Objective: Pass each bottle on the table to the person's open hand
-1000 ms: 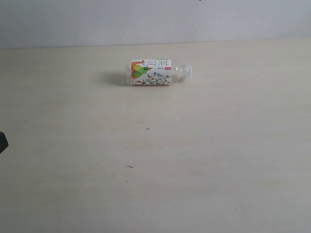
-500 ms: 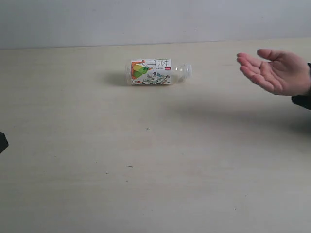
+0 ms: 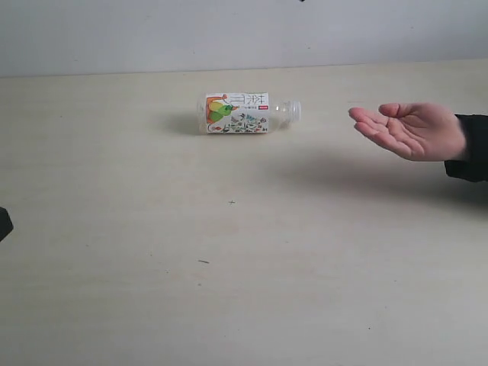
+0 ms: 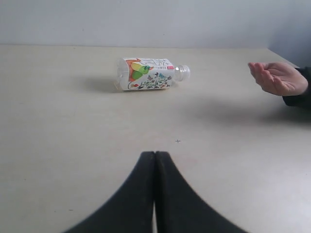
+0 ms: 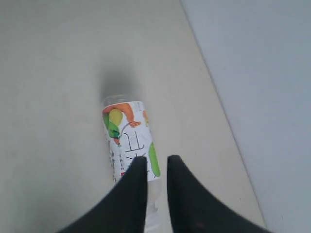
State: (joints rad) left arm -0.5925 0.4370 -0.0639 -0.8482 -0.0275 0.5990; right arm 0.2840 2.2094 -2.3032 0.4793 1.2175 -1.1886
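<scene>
Far left of the exterior view: a dark shape (image 3: 4, 223) cut by the frame edge; cannot identify it.

Left gripper (image 4: 155, 167): seen in the left wrist view only. The fingers are pressed together with no gap and hold nothing. It sits well above bare counter (image 3: 229, 305), well apart from the bottle.

Counter: pale beige with faint grain. Two tiny dark specks (image 3: 232, 202) near the middle. Pale grey wall (image 3: 229, 30) behind the far edge.

Bottle (image 3: 238, 113): clear, with a white fruit-print label. It lies on its side on the far part of the counter, about midway across. The cap end (image 3: 290, 111) points right, toward the hand. Nothing touches it, and its shadow falls on its left side. It also shows in the left wrist view (image 4: 146, 74).

Right gripper (image 5: 156, 167): seen in the right wrist view only. The jaws stand a narrow slit apart with nothing between them. The bottle (image 5: 130, 141) lies on the counter beyond the fingertips, not gripped. How high the gripper is above the bottle, I cannot tell.

Person's open hand (image 3: 408, 130): enters from the right edge, palm up, fingers pointing left toward the bottle. It is raised off the counter, with a soft shadow below, and it is empty. Dark sleeve cuff (image 3: 469, 149) at the wrist. A clear gap separates the fingertips from the cap end.
</scene>
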